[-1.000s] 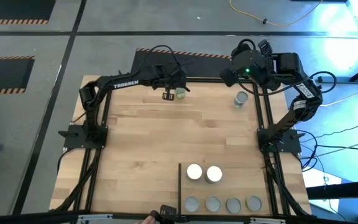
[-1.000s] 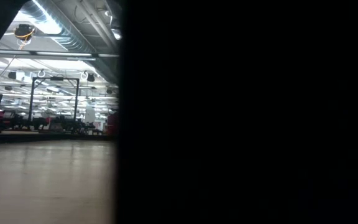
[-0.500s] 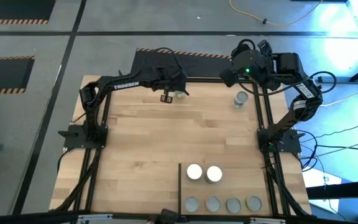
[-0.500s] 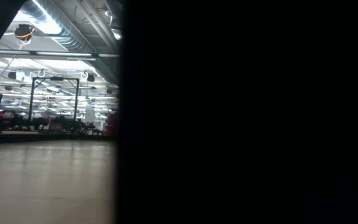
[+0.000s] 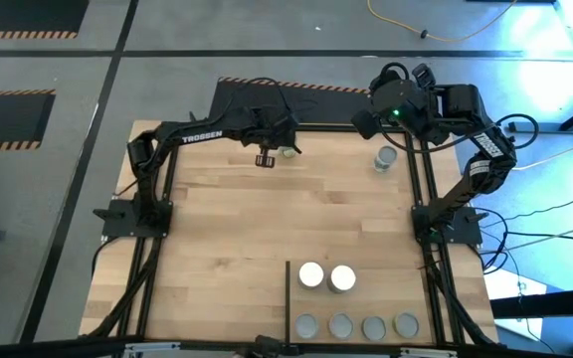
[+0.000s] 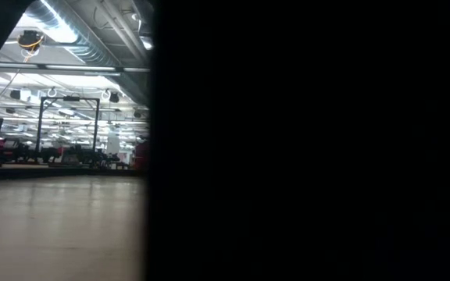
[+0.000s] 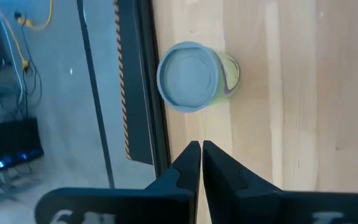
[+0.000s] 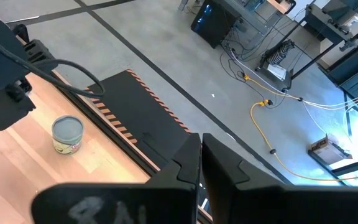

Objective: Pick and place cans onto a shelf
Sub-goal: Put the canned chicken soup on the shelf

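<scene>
On the shelf: six cans stand in the shelf section at the counter's near right corner, four grey-topped along the edge, two white-topped behind.
Left to place: two cans at the far edge, the green-sided can and the far-right can.
Left gripper: clenched, empty, just short of the green-sided can.
Right gripper: clenched, empty, waiting above the far right corner.

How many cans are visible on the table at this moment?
8. Four grey-topped cans and two white-topped cans on the shelf; one beside the left end effector; one near the right arm. Others may be hidden.
</scene>
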Available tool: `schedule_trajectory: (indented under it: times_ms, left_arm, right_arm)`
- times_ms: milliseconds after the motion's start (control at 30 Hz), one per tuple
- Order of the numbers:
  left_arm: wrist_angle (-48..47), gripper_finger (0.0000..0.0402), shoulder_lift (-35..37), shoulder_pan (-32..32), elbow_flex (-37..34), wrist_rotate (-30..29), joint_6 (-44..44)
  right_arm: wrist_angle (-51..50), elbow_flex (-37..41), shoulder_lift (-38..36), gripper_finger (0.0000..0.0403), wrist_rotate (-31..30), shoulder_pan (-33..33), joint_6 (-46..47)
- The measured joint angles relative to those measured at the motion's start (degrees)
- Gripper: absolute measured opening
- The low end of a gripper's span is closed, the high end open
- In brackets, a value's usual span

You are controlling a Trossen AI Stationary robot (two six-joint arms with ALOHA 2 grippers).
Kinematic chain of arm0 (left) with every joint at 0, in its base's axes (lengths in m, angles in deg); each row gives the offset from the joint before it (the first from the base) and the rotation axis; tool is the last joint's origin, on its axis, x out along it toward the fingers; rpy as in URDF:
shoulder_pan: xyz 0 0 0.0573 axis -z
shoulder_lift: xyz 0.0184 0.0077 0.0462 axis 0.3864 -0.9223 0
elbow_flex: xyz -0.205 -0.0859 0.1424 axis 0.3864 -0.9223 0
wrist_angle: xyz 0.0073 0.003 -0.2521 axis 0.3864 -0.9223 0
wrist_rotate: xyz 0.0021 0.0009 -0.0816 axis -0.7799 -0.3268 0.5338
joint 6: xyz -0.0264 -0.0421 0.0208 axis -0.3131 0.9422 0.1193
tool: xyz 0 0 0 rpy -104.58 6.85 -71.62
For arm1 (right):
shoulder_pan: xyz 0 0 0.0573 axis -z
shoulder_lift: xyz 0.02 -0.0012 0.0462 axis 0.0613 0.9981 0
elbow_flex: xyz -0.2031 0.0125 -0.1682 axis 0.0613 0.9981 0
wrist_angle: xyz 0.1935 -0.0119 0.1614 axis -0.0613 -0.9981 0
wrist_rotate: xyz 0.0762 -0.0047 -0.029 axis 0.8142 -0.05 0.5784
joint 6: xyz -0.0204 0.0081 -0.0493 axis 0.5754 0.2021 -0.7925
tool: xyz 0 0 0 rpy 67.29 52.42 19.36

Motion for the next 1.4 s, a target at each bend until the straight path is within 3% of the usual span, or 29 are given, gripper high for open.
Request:
schedule_trajectory:
  times_ms: [300,400,600,733,833,1000,1233,1400]
  left_arm:
    - [-1.43,0.0001,0.00,1.43,0.00,2.15,-5.64]
    - [-5.19,0.0001,0.00,2.06,0.00,6.00,-5.62]
    - [-15.81,0.0001,1.54,2.57,0.02,20.42,-0.48]
    - [-19.40,0.0001,3.95,2.53,0.05,25.40,2.95]
    - [-20.18,0.0000,6.87,2.52,0.07,26.90,4.80]
    - [-19.92,0.0000,13.18,2.52,0.07,27.85,8.81]
    - [-19.57,0.0001,20.88,2.52,0.07,27.63,16.08]
    - [-19.90,0.0001,25.09,2.50,0.07,26.90,19.06]
  right_arm:
    - [0.01,0.00,0.01,0.0019,0.07,0.01,-0.61]
    - [0.02,0.00,0.02,0.0018,2.83,0.02,-4.15]
    - [0.02,0.00,0.14,0.0005,14.14,1.27,-9.32]
    - [0.02,0.00,1.24,0.0004,21.33,4.56,-12.97]
    - [0.02,0.00,2.64,0.0003,25.29,8.24,-15.77]
    - [1.08,0.00,5.82,0.0010,41.71,14.17,-26.11]
    - [7.24,0.02,11.10,0.0050,45.70,18.53,-36.48]
    - [7.96,0.02,16.01,0.0078,53.26,20.75,-40.45]
